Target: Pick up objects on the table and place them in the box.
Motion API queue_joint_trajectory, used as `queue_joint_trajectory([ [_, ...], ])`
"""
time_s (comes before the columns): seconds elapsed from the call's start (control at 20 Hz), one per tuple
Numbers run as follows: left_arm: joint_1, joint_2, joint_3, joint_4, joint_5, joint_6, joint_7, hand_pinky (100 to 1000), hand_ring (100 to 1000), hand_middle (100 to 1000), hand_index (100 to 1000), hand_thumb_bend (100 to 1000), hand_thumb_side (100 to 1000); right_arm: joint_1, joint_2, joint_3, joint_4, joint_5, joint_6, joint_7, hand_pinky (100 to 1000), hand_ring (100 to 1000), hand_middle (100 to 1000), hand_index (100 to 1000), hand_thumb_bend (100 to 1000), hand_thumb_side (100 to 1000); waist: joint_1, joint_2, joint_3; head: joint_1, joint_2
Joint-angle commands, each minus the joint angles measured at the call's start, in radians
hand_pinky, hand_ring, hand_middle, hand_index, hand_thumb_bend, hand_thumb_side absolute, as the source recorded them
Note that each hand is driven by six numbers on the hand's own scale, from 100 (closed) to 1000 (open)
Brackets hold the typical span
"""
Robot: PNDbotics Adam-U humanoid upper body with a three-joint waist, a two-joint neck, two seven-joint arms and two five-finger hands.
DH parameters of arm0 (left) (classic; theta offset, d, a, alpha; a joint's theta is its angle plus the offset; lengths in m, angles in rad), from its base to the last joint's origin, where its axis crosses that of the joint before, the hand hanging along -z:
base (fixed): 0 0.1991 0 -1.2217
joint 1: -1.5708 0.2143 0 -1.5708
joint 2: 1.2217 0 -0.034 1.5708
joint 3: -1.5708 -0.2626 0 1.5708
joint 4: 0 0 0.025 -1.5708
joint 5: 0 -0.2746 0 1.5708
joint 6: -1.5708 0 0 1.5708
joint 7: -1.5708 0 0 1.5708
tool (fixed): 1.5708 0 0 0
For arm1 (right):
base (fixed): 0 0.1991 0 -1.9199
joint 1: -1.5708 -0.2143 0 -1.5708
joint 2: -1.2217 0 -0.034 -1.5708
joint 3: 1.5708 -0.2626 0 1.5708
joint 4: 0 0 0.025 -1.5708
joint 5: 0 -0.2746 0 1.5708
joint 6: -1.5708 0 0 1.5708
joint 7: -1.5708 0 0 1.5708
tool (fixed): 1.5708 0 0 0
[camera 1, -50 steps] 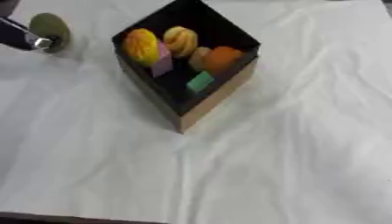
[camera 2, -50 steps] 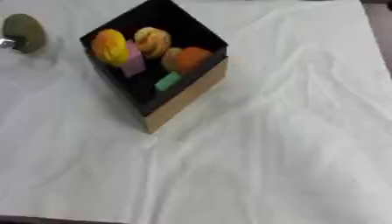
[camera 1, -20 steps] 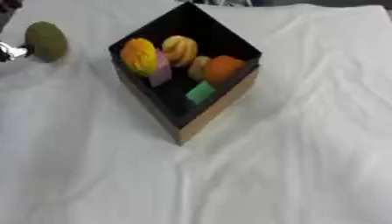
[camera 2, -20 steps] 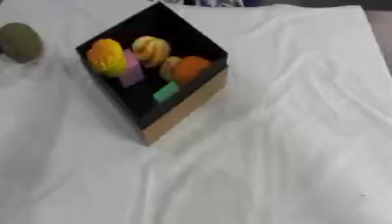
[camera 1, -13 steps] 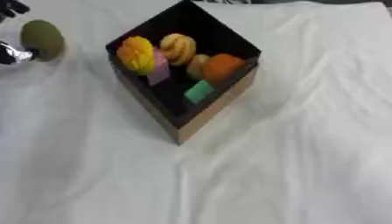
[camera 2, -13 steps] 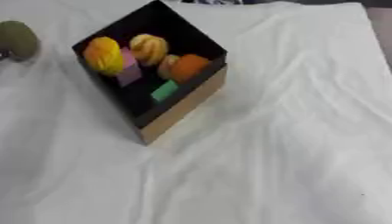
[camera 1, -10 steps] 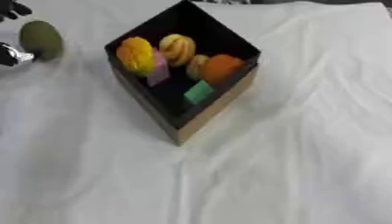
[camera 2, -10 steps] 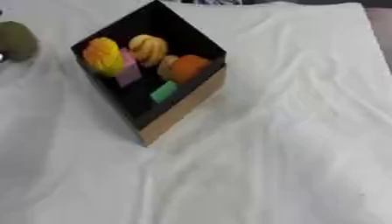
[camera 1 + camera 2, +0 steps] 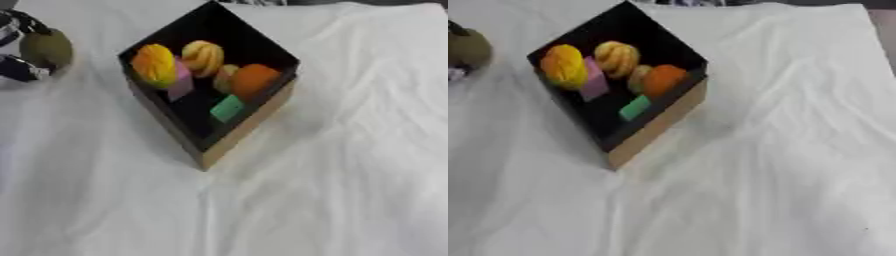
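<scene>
A: Status. The left hand [image 9: 19,47] shows only in part at the table's [image 9: 350,190] left edge, near the far left corner. Its dark and silver fingers curl round an olive-green round object [image 9: 47,48], one above it and one below. Whether the object is lifted off the white cloth or resting on it, cannot tell. Right hand not in any view.

B: And the box [image 9: 249,131]?

A: Black inside, tan outside, set corner-on toward the table's far middle, well apart from the green object. Already inside: a yellow-orange ridged fruit [image 9: 157,65], a striped yellow one [image 9: 203,57], an orange round one [image 9: 253,80], a pink block [image 9: 181,83], a green block [image 9: 227,107].

B: Notes for doing this step well?

A: My judgement: carry high enough to clear the box's near-left wall, which stands up from the cloth. The far corner is crowded, so aim for the bare black floor toward the near corner, beside the green block. Release low, since a round thing will likely roll.
</scene>
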Motion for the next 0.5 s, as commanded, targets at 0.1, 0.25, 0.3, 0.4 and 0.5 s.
queue_joint_trajectory([
  [0.1,-0.018,0.016,0.001,-0.004,-0.123,0.010,0.060,764,771,720,767,370,100,-0.007,-0.019,-0.014,-0.014,-0.007,0.002,-0.002,886,872,694,754,100,458,0.007,-0.009,-0.004,0.007,-0.015],
  [0.25,-0.021,0.005,0.002,0.004,-0.172,0.011,0.095,745,739,678,738,265,100,-0.005,-0.017,-0.014,-0.014,-0.010,0.003,-0.001,886,872,693,753,100,461,0.006,-0.010,-0.009,0.013,-0.019],
  [0.3,-0.022,0.003,0.002,0.007,-0.178,0.013,0.102,734,717,653,717,248,100,-0.003,-0.016,-0.014,-0.014,-0.010,0.003,-0.001,886,873,693,753,100,463,0.005,-0.010,-0.010,0.014,-0.020],
  [0.4,-0.024,0.001,0.003,0.010,-0.187,0.022,0.120,701,668,605,677,260,100,-0.001,-0.014,-0.016,-0.014,-0.011,0.003,-0.001,886,872,693,753,100,470,0.005,-0.010,-0.012,0.015,-0.020],
  [0.5,-0.025,-0.002,0.002,0.008,-0.200,0.035,0.158,662,618,553,624,334,100,0.002,-0.012,-0.016,-0.014,-0.012,0.005,-0.001,887,872,692,753,100,508,0.006,-0.010,-0.013,0.015,-0.019],
])
